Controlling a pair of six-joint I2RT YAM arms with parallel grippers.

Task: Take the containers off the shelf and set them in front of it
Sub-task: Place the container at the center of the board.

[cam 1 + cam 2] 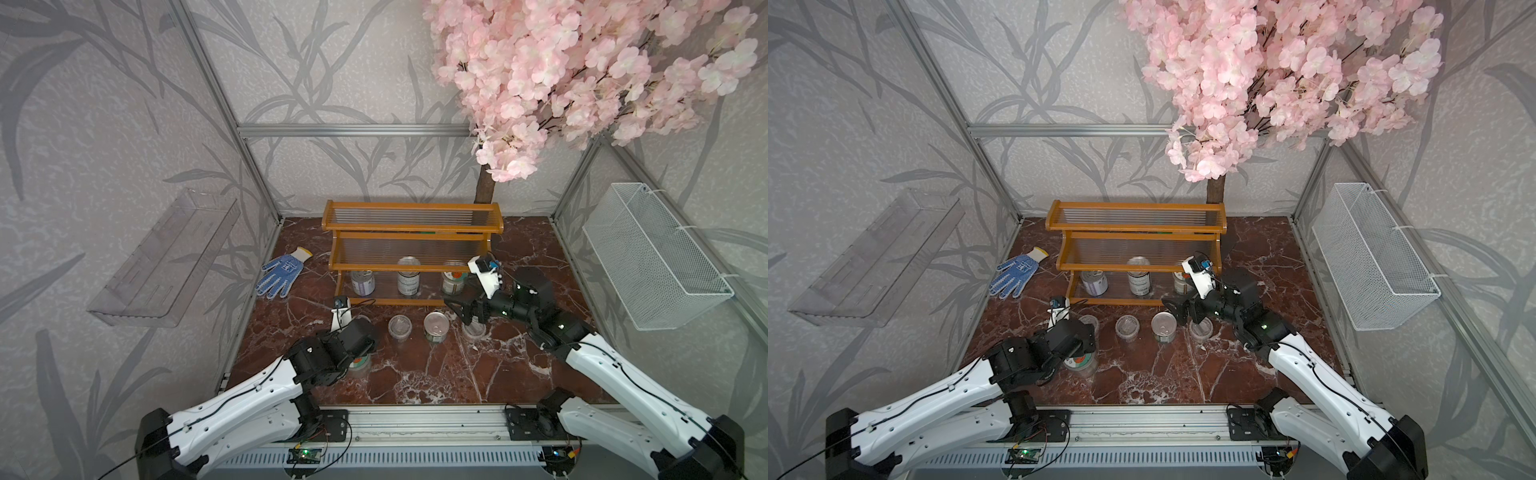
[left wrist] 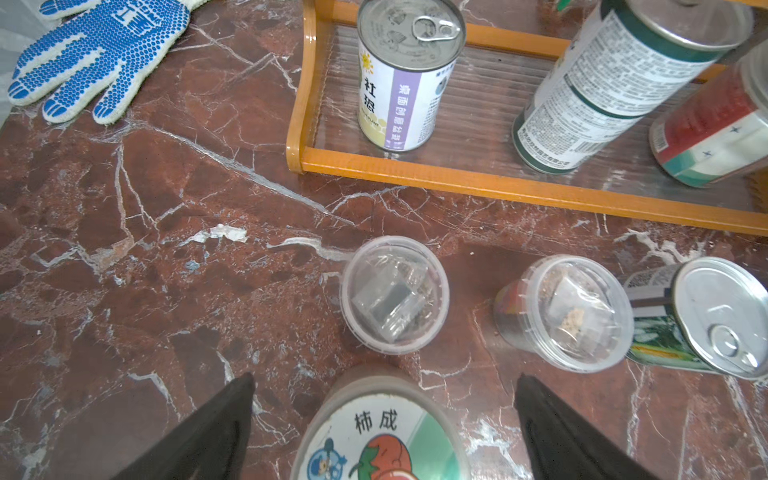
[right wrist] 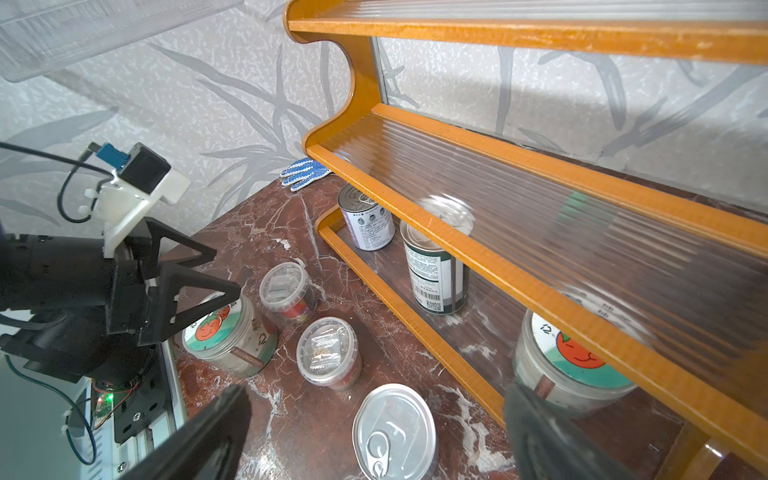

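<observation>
L end effector (image 2: 384,380), fingers spread wide, hangs over a tomato-lid jar (image 2: 382,436) standing on the worktop (image 1: 415,374) in front of the shelf (image 1: 413,227). R end effector (image 3: 378,390), likewise spread & empty, sits before the shelf's btm tier, where a purple-label tin (image 2: 405,79), green-label tin (image 2: 615,87) & 2nd tomato jar (image 3: 573,365) stand. Clear cups (image 2: 395,295) & a pull-tab tin (image 2: 715,316) line the shelf's front.

I see a dotted glove (image 1: 280,274) at ten o'clock, clear tray (image 1: 166,266) at nine, wire basket (image 1: 652,262) at three, blossom tree (image 1: 582,70) at one.
</observation>
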